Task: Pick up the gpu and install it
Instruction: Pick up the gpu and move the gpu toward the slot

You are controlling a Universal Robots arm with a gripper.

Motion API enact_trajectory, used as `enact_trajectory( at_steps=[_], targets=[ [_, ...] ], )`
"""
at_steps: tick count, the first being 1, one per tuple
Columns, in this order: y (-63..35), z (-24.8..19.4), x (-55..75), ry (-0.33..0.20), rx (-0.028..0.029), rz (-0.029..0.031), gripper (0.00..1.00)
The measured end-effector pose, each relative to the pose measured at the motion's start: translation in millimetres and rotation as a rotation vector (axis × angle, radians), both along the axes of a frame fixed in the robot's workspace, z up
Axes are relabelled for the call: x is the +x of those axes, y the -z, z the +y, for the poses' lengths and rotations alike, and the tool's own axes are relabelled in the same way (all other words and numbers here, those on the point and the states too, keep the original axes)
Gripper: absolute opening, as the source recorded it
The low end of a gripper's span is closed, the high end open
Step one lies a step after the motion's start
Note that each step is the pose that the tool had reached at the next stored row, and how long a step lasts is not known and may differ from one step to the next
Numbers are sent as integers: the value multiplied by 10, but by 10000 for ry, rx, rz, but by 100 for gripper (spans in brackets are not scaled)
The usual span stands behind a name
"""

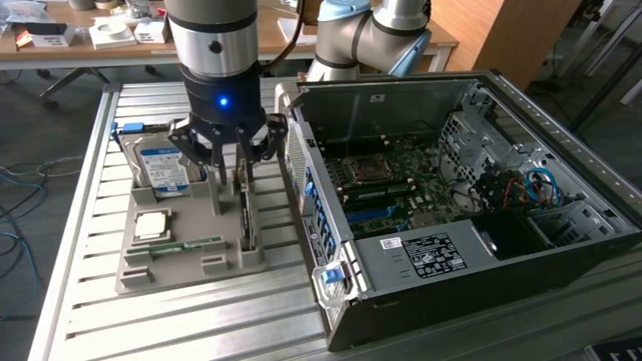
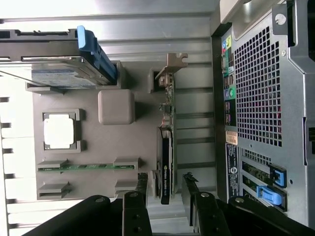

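Behind it all sits a long pale wooden desk (image 1: 71, 50) cluttered with small white boxes (image 1: 110, 34), a tall brown wooden panel (image 1: 501, 30) at the exterior view's right, dull grey floor (image 1: 40, 128) trailing loose cables (image 1: 22, 174), and a ribbed silver metal tabletop (image 1: 201, 316) catching bright light.

Exterior view, from tray (image 1: 150, 280) centre: hard drive (image 1: 161, 165) at 11 o'clock, processor (image 1: 152, 225) at 9, memory stick (image 1: 188, 244) at 6, gpu (image 1: 245, 214) on edge at 3. Computer case (image 1: 461, 263) to the right of it, on the table (image 1: 201, 327).
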State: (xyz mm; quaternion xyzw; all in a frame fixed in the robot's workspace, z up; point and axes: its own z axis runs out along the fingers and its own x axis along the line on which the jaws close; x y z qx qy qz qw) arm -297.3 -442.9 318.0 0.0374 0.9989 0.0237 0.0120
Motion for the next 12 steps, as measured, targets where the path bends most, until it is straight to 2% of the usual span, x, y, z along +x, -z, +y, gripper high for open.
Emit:
enact_trajectory(
  at_steps=[12],
  targets=[
    [171,0,0,0,0,-1,41]
  ],
)
